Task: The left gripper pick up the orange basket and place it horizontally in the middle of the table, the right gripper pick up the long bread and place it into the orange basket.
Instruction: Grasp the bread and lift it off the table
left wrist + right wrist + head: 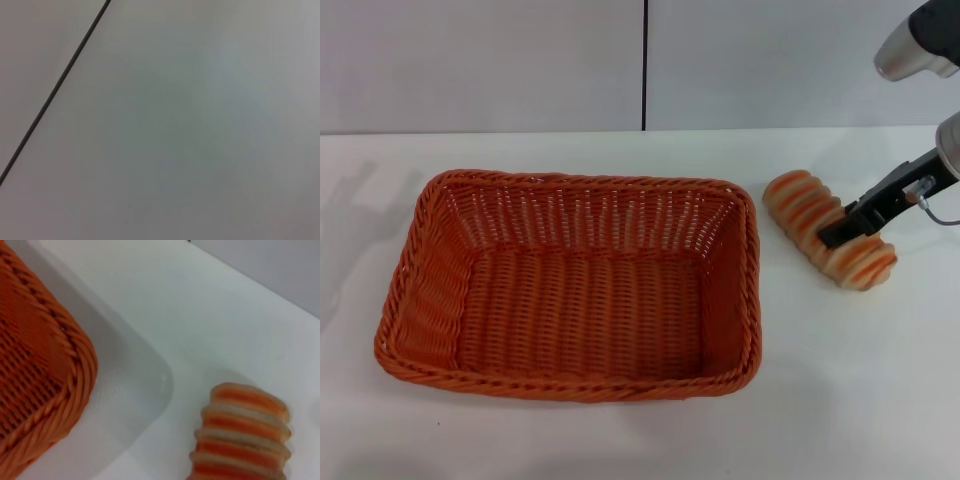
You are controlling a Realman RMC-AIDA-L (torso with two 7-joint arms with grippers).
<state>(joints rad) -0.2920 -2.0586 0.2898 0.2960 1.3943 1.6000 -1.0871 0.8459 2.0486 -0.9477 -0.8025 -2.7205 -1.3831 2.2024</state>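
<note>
The orange basket (570, 285) lies lengthwise across the middle of the table (620, 440), upright and with nothing in it. Its corner (40, 370) fills one side of the right wrist view. To the right of the basket the long bread (828, 240) lies on the tabletop, striped side up, and it shows close up in the right wrist view (242, 437). My right gripper (835, 232) reaches in from the right and sits across the loaf's middle. The left gripper is out of view; the left wrist view shows only a grey wall panel.
A grey wall (520, 60) with a dark vertical seam runs behind the table. White tabletop lies bare in front of the basket and between basket and bread. The right arm's grey link (920, 45) hangs at the upper right.
</note>
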